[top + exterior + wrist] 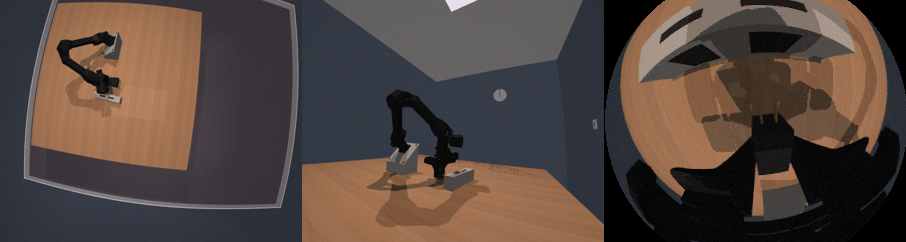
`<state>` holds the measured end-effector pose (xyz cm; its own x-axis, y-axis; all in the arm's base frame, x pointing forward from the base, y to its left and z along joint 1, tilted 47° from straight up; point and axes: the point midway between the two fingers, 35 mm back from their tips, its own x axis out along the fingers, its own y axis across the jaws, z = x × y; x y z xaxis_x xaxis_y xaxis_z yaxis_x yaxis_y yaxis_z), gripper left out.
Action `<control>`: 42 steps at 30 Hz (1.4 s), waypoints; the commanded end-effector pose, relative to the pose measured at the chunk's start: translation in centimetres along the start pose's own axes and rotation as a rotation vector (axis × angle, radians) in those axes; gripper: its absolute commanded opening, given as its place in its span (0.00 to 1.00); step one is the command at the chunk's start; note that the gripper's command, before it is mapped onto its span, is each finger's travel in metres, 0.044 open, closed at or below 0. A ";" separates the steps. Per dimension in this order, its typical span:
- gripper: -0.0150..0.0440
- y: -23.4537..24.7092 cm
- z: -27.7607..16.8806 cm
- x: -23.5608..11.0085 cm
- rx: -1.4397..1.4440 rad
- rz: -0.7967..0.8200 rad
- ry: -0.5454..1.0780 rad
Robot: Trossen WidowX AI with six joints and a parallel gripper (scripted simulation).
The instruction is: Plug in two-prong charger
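Observation:
The power strip [115, 99] [460, 179] [831, 37] is a pale grey bar on the table. In the wrist view its near side shows two dark openings, and dark slots show on its top. My gripper [439, 174] [768, 137] points down and is shut on the black charger [774, 141], beside that side of the strip. Two thin brass prongs [776, 112] stick out from the charger toward the strip. They are outside the openings, with a gap, roughly below the right opening in the wrist view. In the top view the fingertips and charger are hidden under the wrist.
The wooden table [148, 141] [516, 214] carries the arm's grey wedge-shaped base [114, 51] [410, 166], behind the arm. The black arm arches from it to the strip. A round clock [499, 95] and a switch plate [594, 124] are on the walls.

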<state>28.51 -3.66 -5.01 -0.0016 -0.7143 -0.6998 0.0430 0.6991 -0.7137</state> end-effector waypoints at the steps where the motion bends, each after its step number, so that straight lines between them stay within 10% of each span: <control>1: 0.25 -0.1 0.6 0.0 0.000 -0.004 -0.002; 42: 0.25 -0.8 4.0 -0.1 0.032 -0.006 -0.002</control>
<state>32.32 -4.23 -4.36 -0.0009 -0.7164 -0.6977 0.0784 0.6955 -0.7142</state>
